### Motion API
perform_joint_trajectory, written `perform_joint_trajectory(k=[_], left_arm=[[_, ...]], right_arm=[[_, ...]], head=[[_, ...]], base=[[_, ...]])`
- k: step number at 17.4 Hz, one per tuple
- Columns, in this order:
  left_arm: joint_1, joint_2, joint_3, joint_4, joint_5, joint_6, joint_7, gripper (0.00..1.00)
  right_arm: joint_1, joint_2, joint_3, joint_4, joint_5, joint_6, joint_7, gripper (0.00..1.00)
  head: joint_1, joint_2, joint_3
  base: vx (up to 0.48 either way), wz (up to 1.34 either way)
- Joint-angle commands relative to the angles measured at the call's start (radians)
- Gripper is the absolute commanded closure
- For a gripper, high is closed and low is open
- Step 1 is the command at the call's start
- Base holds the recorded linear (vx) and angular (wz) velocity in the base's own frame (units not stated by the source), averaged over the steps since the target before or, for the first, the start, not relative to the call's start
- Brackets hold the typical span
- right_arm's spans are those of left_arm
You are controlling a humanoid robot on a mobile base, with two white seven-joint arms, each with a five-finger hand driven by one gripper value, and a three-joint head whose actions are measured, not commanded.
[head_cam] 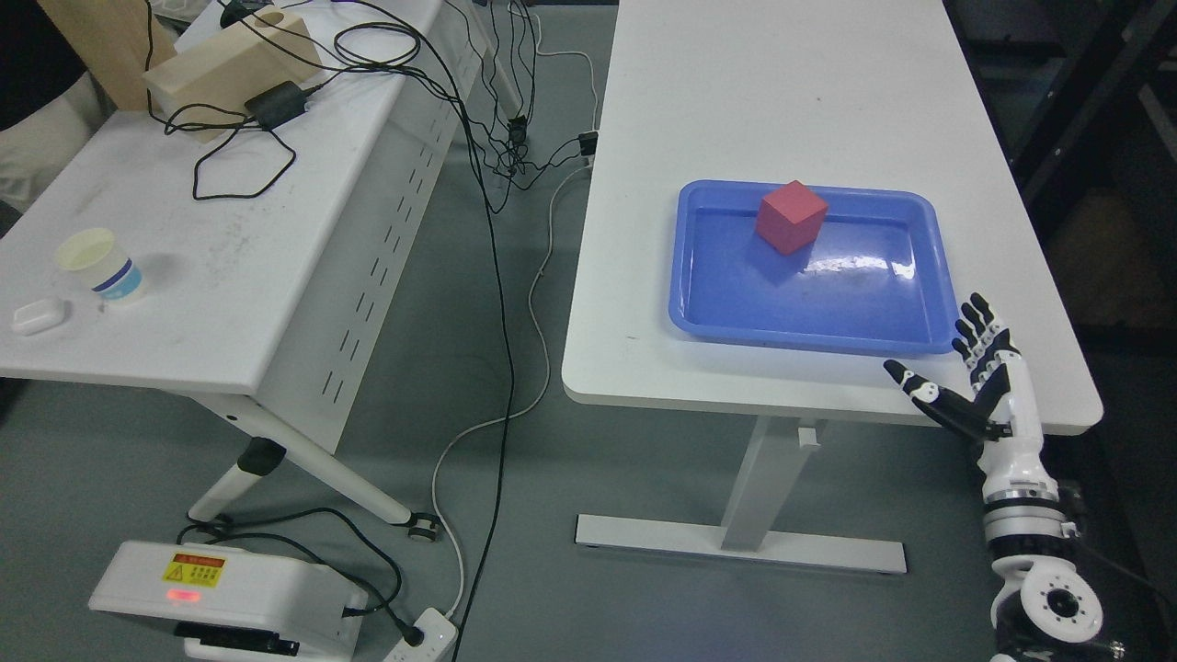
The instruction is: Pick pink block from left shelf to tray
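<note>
A pinkish-red block (791,216) rests inside the blue tray (883,313), near the tray's far edge. The tray lies on the white table (782,92) on the right. My right hand (952,363) comes up from the lower right. Its fingers are spread and hold nothing. It hangs over the table's near right corner, just off the tray's near right rim and well apart from the block. My left arm is out of sight. A dark metal shelf rack shows in this view, beyond the right table.
A second white table (184,239) stands at the left with a paper cup (101,265), a small white case (39,315), a wooden block (230,60) and black cables (441,92). Cables hang in the gap between the tables. A white device (221,593) and power strip (423,639) sit on the floor.
</note>
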Motion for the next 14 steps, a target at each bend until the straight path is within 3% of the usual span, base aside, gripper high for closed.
perform_joint_trajectory(k=[1,14], left_arm=[[0.009,0.017,0.000,0.000,-0.002,0.001,0.001,0.00],[0.009,0.017,0.000,0.000,-0.002,0.002,0.001,0.00]], right_arm=[[0.000,-0.018,-0.001,0.001,-0.002,-0.004,0.007,0.00],[-0.001,-0.018,0.007,0.001,-0.002,-0.004,0.030,0.00]], head=[[0.0000,0.000,0.000],[0.0000,0.000,0.000]], base=[[-0.126,-0.16],[-0.118,0.02]])
